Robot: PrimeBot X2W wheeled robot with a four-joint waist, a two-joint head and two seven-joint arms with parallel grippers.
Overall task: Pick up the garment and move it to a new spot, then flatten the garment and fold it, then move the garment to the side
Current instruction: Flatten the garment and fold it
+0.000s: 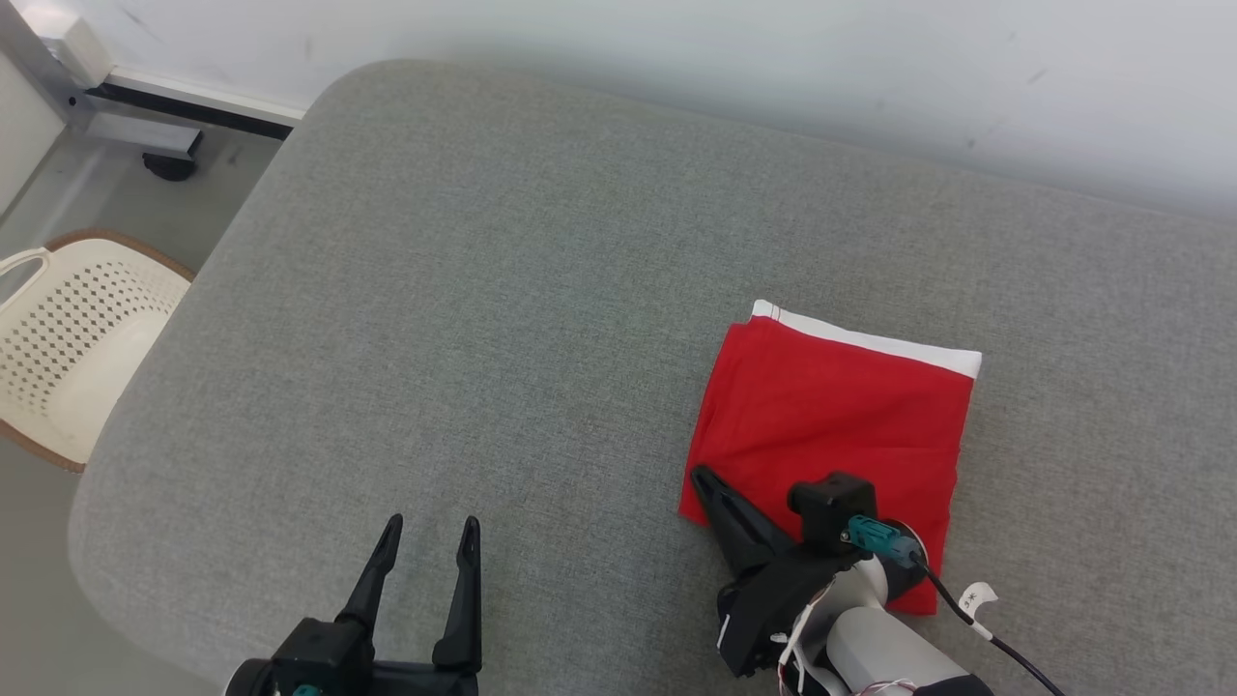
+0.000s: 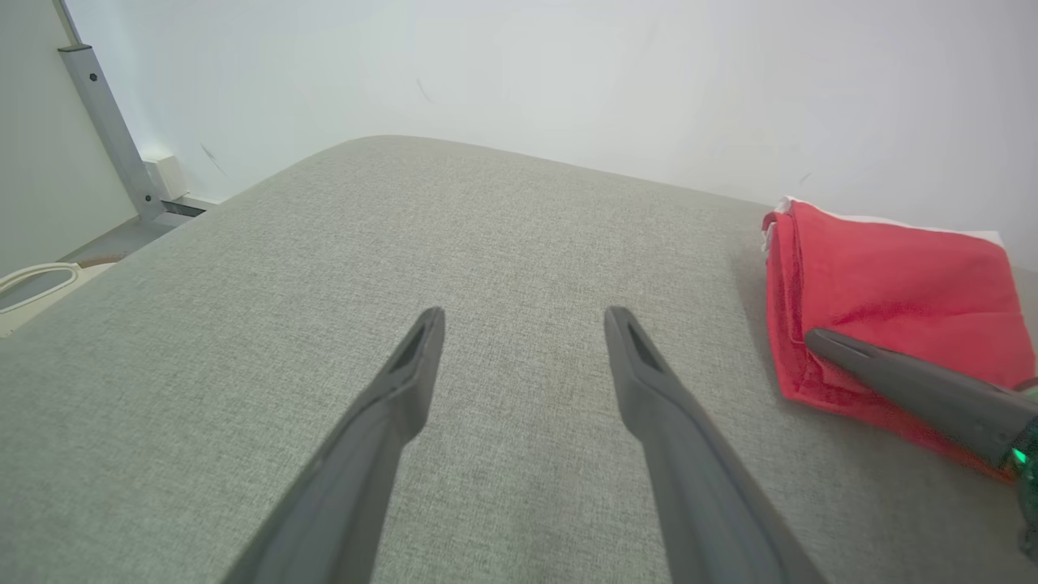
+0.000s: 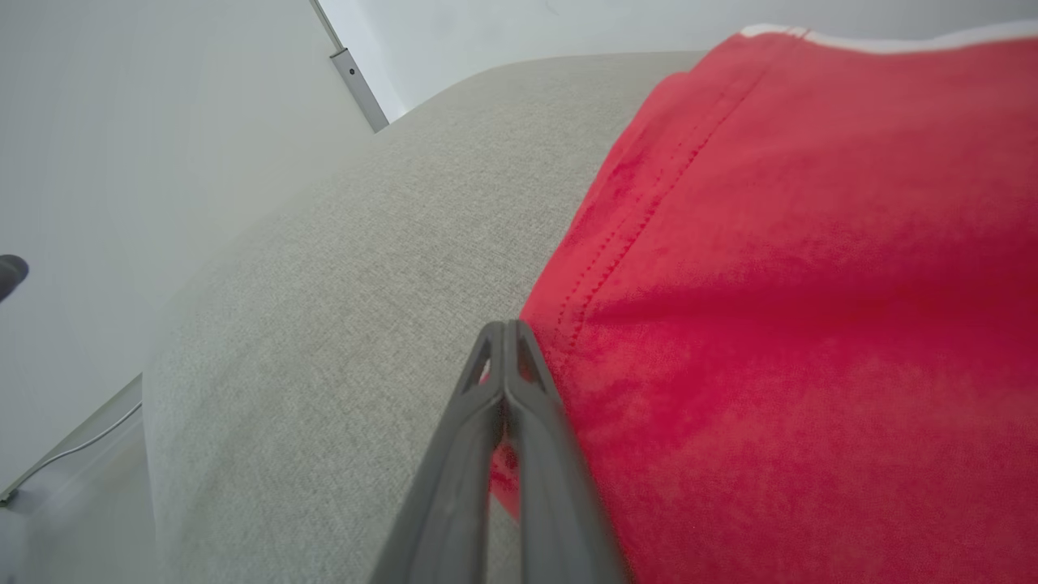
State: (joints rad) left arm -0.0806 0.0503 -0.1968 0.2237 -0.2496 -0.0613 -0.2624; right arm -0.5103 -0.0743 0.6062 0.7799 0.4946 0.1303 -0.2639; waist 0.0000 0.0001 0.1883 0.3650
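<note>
Red folded garment (image 1: 831, 416) is met at its near left corner by the right gripper (image 1: 698, 476), fingers pressed together; the left gripper (image 1: 432, 522), spread wide, is placed well apart.

The worktop (image 1: 483, 290) is padded and covered in grey woven cloth, with a rounded far left corner. On its right half, toward the near edge, a folded red garment (image 1: 831, 416) lies flat, roughly square, with a white band along its far edge.
</note>
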